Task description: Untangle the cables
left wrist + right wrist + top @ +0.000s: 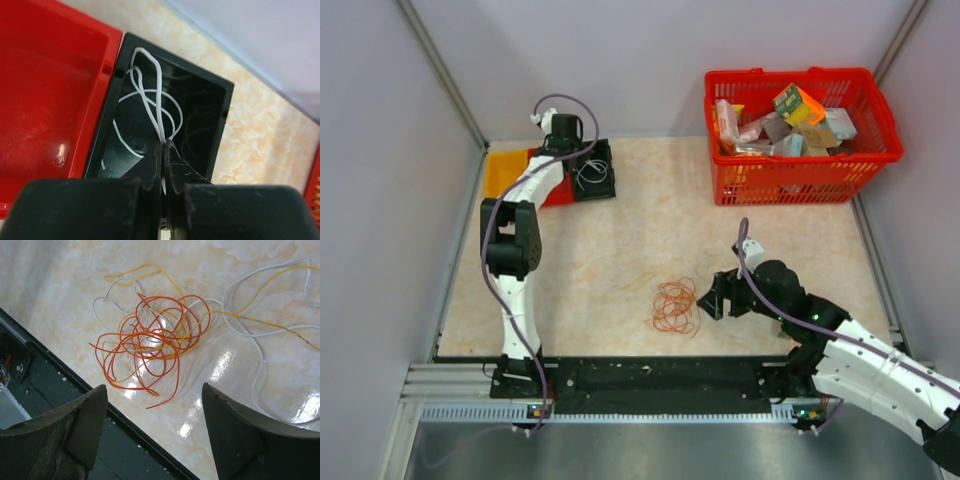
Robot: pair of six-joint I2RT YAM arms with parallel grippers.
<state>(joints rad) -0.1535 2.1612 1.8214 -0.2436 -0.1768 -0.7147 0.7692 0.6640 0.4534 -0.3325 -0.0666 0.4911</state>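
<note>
A snarl of orange cables [674, 306] lies on the table near the front edge; in the right wrist view the orange loops [150, 335] are mixed with thin yellow [260, 320] and white strands [240, 330]. My right gripper [712, 297] is open just right of the snarl, its fingers [75, 425] spread and empty. My left gripper [582, 152] is at the back left over a black bin [592, 170]. It is shut on a white cable [159, 105] whose loops hang down into the black bin [220, 100].
A red tray [45, 90] sits left of the black bin, with an orange tray [505, 172] beside it. A red basket [800, 135] full of packages stands at the back right. A black rail [660, 372] runs along the front edge.
</note>
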